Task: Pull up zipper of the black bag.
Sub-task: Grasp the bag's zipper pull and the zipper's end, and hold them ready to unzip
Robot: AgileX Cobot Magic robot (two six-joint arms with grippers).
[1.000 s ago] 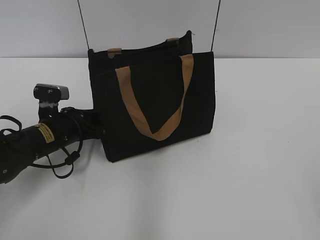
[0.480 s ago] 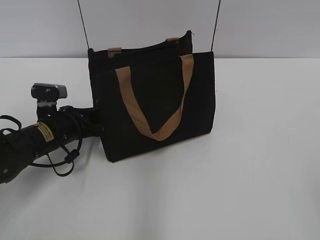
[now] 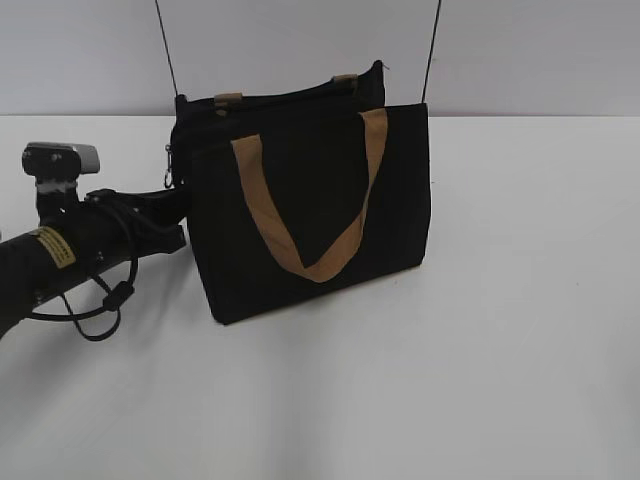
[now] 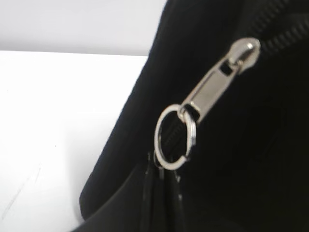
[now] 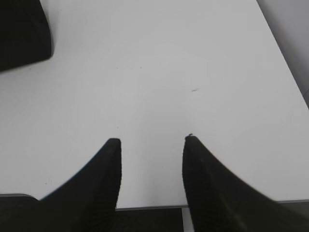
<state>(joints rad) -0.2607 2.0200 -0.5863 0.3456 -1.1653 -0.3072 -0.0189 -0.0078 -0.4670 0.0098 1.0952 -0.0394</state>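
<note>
- On the white table (image 3: 500, 350), seen from the front, the black bag (image 3: 310, 215) stands upright near the middle, with its back close to the grey wall (image 3: 80, 50).
- A brown handle (image 3: 300, 255) hangs down the front of the bag in a V shape. Two small brown tabs sit on its top edge, and two thin black cords (image 3: 166, 50) go straight up out of the picture.
- My left arm (image 3: 70, 255) comes in from the left side, with a loop of black cable hanging under it. My left hand (image 3: 172, 205) is at the left end of the bag, up near the top corner.
- At that corner I can see the small shiny pull of the zipper (image 3: 170, 165) hanging down, just above my left hand.
- From my left wrist, the zipper (image 4: 212, 92) is very close. Its silver pull slants down from the black teeth at the top right, and a round silver ring (image 4: 175, 137) hangs from its end.
- My two left fingers (image 4: 164, 203) are pressed close together right under the ring, and the bottom of the ring sits at their tips. They look pinched on it, but I cannot tell for sure.
- The side of the bag (image 4: 241, 169) fills the right half of this view, and the table (image 4: 58, 121) is on the left.
- From my right wrist, my right hand (image 5: 152, 140) is partly open with nothing in it, above the bare table (image 5: 169, 72).
- One dark corner of the bag (image 5: 21, 29) shows at the top left, well apart from my right hand.
</note>
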